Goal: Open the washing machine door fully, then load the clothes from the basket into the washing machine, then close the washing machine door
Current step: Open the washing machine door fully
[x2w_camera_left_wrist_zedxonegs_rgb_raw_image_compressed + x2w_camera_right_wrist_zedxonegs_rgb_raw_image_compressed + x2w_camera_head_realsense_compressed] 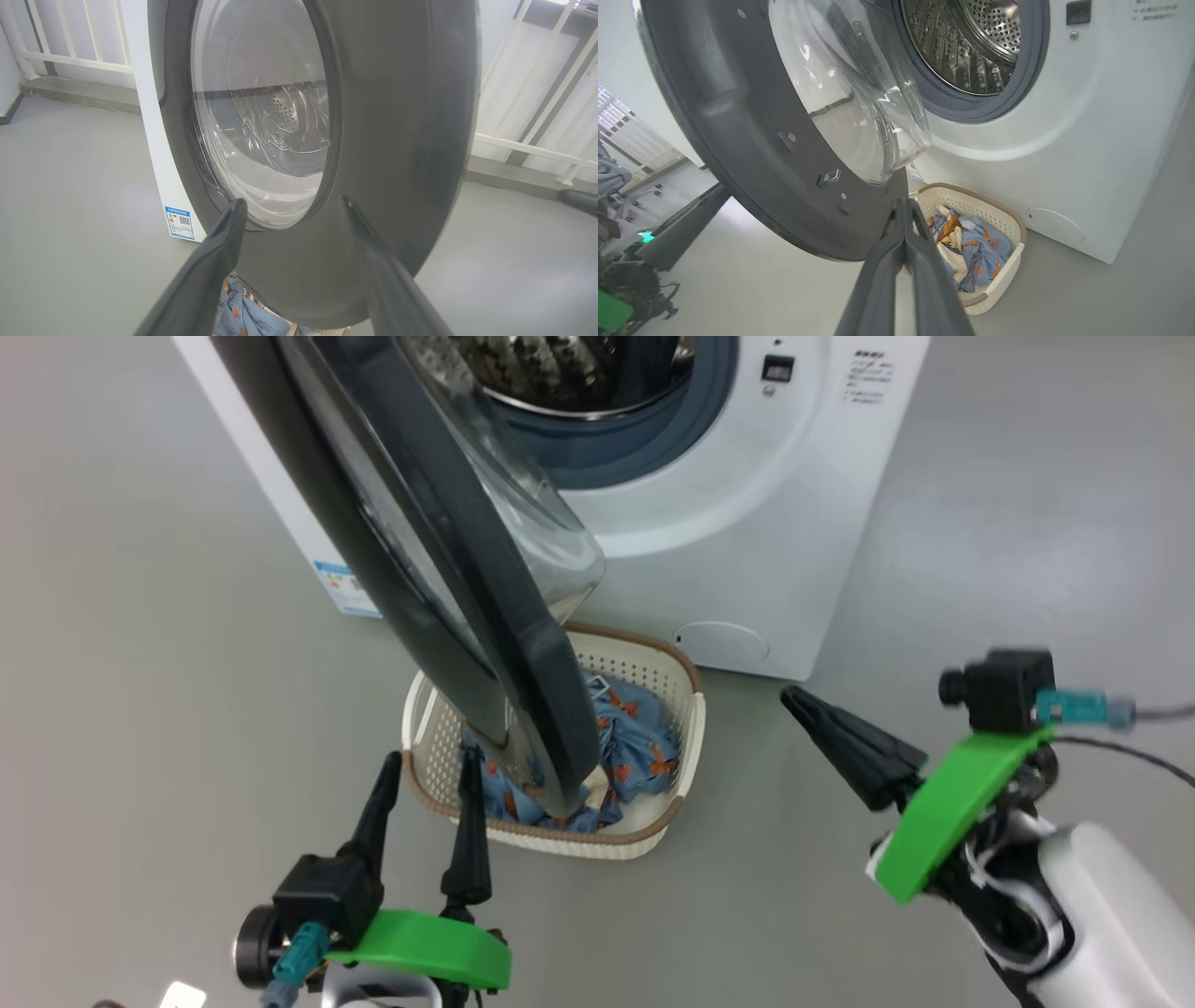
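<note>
The white washing machine [747, 523] stands at the top, its steel drum [971, 42] exposed. The black washing machine door [523, 644] hangs partly swung out, and its lower edge is over the basket [597, 845]. The clothes [635, 747], light blue with orange figures, lie in the basket [1008, 219]. My left gripper [431, 761] is open at the basket's front-left rim, facing the door's outer face [397, 140]; nothing is between its fingers. My right gripper [789, 695] is shut and empty, right of the basket. Its tip [903, 203] points at the door's lower inner edge [752, 140].
Grey floor lies all around the machine. A white railing [537, 149] runs behind it on a low kerb. A blue label sticker [180, 223] is low on the machine's side. A round service flap [724, 642] sits at the front's lower right.
</note>
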Robot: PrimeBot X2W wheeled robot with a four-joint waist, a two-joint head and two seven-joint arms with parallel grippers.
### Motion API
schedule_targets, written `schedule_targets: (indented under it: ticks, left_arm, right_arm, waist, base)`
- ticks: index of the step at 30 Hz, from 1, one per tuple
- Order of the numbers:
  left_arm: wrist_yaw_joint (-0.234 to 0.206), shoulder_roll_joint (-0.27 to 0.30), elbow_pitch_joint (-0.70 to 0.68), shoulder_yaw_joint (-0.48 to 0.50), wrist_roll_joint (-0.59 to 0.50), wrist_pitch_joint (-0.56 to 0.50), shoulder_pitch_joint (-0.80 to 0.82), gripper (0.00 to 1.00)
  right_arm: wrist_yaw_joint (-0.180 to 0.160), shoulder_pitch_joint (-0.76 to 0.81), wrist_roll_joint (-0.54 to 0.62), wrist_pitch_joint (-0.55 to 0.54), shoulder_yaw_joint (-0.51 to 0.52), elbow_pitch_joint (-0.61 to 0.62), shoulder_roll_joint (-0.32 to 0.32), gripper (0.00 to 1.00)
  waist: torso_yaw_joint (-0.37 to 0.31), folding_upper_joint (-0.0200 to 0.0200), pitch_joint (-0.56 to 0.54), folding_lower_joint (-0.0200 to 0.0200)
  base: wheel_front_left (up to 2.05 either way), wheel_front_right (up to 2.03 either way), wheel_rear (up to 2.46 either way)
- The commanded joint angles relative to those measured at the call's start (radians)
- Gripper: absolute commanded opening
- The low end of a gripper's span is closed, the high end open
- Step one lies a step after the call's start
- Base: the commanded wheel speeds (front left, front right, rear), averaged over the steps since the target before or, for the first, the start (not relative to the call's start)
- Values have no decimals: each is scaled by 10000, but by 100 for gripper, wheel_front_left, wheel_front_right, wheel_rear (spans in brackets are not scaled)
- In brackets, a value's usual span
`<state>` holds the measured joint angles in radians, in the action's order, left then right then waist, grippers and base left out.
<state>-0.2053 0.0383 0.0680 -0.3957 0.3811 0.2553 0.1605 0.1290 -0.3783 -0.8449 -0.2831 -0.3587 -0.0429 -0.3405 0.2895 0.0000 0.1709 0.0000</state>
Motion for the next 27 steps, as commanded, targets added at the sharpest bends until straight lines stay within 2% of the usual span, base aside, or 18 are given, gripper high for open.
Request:
schedule_targets:
  ticks: [1, 6, 11, 17, 21, 27]
  left_arm:
    - [40, 120, -162, 439, -174, 65, -7, 100]
    - [146, 120, -103, 792, -338, 65, -273, 100]
    - [266, 120, -32, 1094, -494, 65, -517, 100]
    - [350, 120, -47, 1312, -622, 65, -772, 100]
    - [369, 120, -38, 1359, -655, 65, -894, 100]
    - [375, 120, -35, 1446, -687, 65, -1093, 100]
  right_arm:
    - [17, 253, 507, 589, -249, 309, -213, 0]
    - [17, 1097, 2067, 2599, -167, 72, -306, 0]
    - [17, 1903, 3265, 3738, 504, -186, 230, 0]
    - [17, 2807, 4549, 4206, 1795, -144, 1186, 0]
    - [17, 3475, 4993, 4310, 2564, 97, 1958, 0]
    - [17, 4028, 5383, 4423, 3212, 393, 2491, 0]
  waist:
    - [-383, 0, -404, 0]
    - [-805, 0, -764, 0]
    - [-1171, 0, -1071, 0]
    - [-1520, 0, -1298, 0]
    - [-1672, 0, -1438, 0]
    - [-1881, 0, -1616, 0]
  base:
    - [0, 0, 0]
    - [0, 0, 0]
    - [0, 0, 0]
    - [0, 0, 0]
    - [0, 0, 0]
    - [0, 0, 0]
